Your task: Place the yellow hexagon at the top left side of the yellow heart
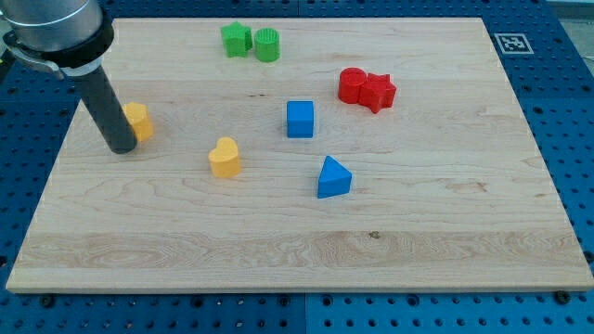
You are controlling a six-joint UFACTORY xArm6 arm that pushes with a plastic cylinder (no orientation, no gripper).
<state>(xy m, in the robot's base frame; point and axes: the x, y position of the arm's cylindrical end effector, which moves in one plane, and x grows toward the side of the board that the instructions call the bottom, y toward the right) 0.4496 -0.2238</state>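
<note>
The arm comes down from the view's top left corner, its dark rod nearly upright, leaning slightly. My tip (pixel 122 148) rests on the bench (pixel 278 250) near its left edge, touching the yellow hexagon (pixel 139 121) on that block's left side. There is no hand, so nothing is gripped. The yellow heart (pixel 225 157) sits apart, toward the bench's middle.

The rod (pixel 109 109) covers the view's-left part of the yellow hexagon (pixel 139 121), so whether my tip (pixel 122 148) touches that block cannot be told. Above the rod, the arm's grey housing (pixel 58 28) runs off the view's top and left edges. Far from the tool, the bench (pixel 297 269) keeps its lower corners just inside the view's edges.
</note>
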